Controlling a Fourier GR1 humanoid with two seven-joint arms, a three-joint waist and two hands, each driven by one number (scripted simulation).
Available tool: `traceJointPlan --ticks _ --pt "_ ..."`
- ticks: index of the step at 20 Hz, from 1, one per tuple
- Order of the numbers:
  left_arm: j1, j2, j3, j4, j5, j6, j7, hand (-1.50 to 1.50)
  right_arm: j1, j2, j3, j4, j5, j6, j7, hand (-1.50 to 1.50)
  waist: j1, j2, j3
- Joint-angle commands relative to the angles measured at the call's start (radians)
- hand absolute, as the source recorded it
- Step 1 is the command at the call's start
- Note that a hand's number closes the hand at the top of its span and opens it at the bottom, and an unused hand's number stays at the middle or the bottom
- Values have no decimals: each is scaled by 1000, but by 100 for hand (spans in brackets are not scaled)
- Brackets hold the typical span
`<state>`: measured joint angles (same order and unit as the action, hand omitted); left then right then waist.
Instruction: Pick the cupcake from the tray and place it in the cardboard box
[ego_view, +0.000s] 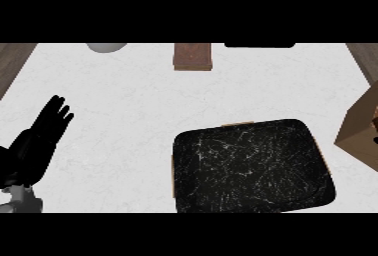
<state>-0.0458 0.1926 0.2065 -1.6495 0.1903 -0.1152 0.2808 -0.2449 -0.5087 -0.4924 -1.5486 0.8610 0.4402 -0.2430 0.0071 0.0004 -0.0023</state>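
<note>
The black tray (251, 167) sits on the white bench (133, 110), lower centre-right, and its marbled surface shows nothing on it. A cardboard box (362, 132) stands at the right edge, partly cut off; its inside cannot be seen. A bit of the cupcake shows at the right edge, at the box. The left hand (40, 140) rests at the left edge, fingers straight and up, holding nothing, well apart from the tray. A brown block (193, 56) lies at the far edge.
</note>
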Motion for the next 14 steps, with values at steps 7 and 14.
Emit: traceJointPlan --ticks 7,14 --pt "38 7 19 -10 6 -26 -26 0 16 -15 18 276 -14 -75 -148 -150 -1 0 3" --pt "0 31 30 -6 29 -32 18 0 -89 101 -220 297 -314 -39 -91 -150 -8 -2 3"
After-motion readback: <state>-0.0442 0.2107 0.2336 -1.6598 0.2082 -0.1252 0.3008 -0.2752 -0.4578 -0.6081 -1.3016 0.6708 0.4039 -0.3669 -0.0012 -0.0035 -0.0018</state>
